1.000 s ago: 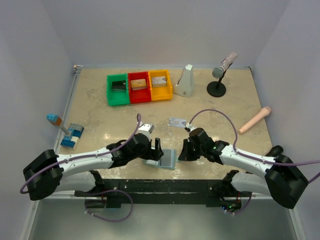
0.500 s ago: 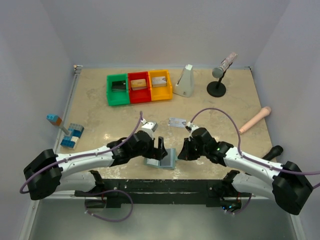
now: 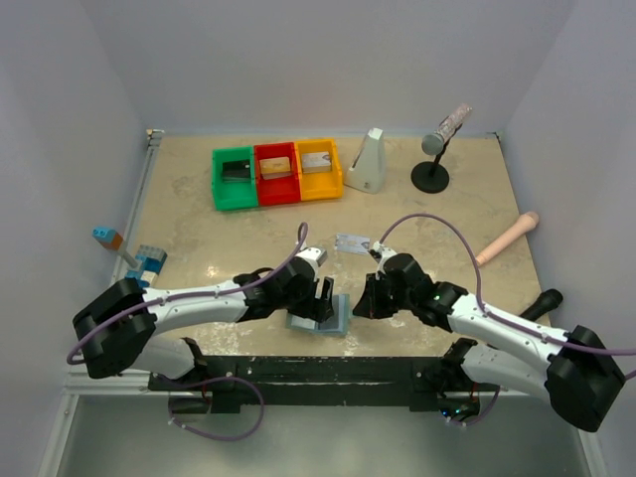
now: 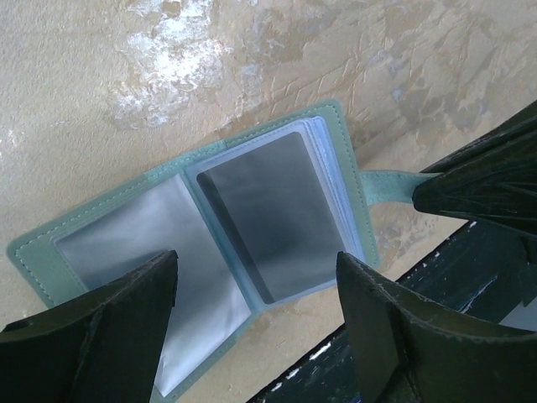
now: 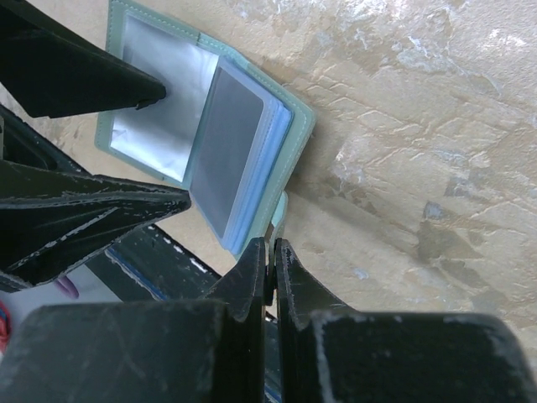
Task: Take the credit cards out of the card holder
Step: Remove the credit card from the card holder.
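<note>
Card holder (image 4: 101, 231) open (near table edge) | 1 dark card (image 4: 264, 218) in sleeve | left jaws spread | right jaws pinching tab (image 4: 386, 185)

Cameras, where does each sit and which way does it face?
Top external: high behind the robot, looking down at the table; left arm and right arm show.
Left wrist: on its arm, looks down through the open left gripper at the card holder.
Right wrist: on its arm, looks past the right gripper, shut on the tab.
All share the card holder.
</note>
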### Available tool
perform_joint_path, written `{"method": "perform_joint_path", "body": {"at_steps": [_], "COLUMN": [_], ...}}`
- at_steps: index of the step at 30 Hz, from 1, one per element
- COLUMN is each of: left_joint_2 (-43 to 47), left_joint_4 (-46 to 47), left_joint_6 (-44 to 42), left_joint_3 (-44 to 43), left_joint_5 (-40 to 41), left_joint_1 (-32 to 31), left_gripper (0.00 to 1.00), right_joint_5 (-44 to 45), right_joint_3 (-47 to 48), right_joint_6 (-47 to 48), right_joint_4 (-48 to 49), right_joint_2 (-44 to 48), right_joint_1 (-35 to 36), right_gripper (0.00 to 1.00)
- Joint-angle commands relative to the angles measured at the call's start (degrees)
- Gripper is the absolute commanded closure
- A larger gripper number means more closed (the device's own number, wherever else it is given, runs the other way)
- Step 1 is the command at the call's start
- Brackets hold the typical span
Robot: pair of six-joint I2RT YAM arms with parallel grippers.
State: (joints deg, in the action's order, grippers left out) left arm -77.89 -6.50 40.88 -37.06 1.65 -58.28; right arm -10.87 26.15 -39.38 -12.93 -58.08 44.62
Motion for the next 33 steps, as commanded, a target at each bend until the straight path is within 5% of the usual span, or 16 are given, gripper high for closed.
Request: {"method": "perform_joint_path", "body": {"at_steps": [1,33], "left_joint_2": [-0.6,-2.89], "left_joint_4": [-1.23,-2.46], "left_joint_6": [-1.07,0.34], "left_joint_3": [-3.63,-5.75], "left_joint_5": [0.9,1.87], "left_joint_1": [-0.43,-0.87], "left_gripper": [0.19,0.2], "right_joint_5": [-1.69,-3.01], "right_joint_3": [2.76,5.75], "right_joint_6": [0.97,1.49], "right_joint_4": [0.18,-1.4], "right_joint_2": [1.22,3.42], "right_joint_1": [0.12,1.43], "right_gripper": [1.0,1.0]}}
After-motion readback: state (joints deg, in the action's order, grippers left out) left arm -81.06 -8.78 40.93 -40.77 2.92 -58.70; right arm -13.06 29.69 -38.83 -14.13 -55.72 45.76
